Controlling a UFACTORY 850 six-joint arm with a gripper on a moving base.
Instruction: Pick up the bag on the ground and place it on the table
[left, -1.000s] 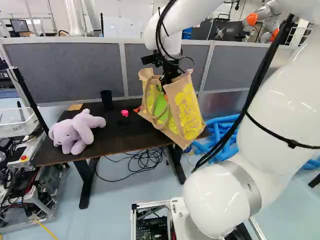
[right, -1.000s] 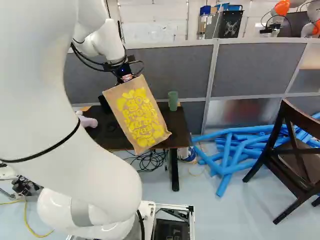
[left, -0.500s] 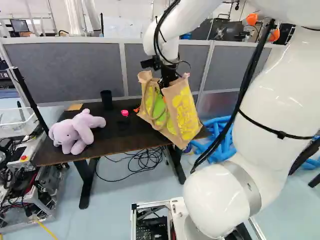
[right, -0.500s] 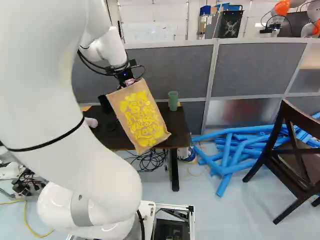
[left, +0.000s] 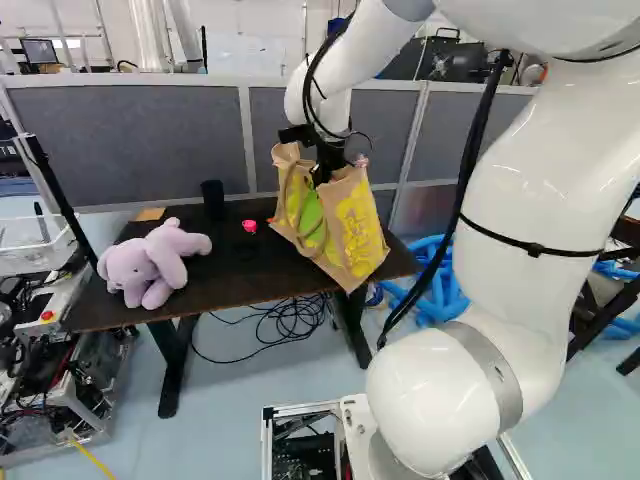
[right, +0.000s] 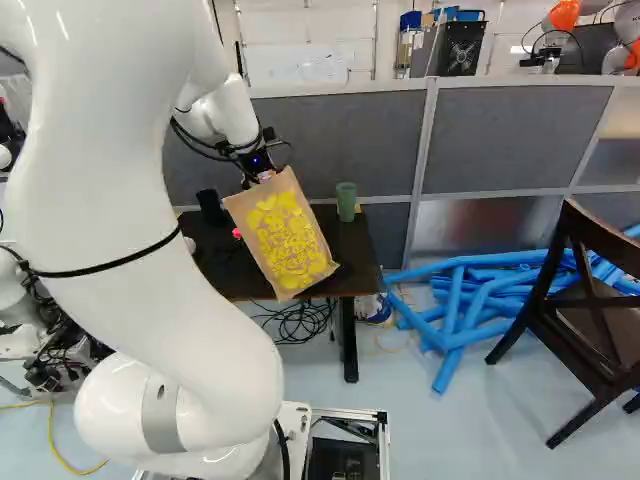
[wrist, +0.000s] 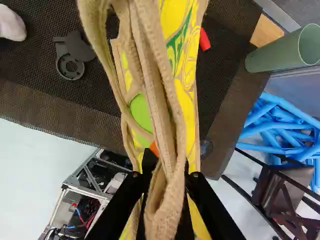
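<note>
Bag (left: 362, 222) below the pincer (left: 320, 177), gripped by its handles (wrist: 167, 170); farther beneath the pincer, dark counter (left: 228, 275); on opposite sides, green cup (wrist: 272, 56) and purple plush toy (left: 150, 262).

No words or numbers could be read with certainty. Yellow lettering (left: 358, 232) ran over the side of the bag (right: 282, 232), by the right end of the desk's (left: 225, 287) near edge, too curly to make out. Pale characters on a dark panel (left: 8, 150) were cut off.
</note>
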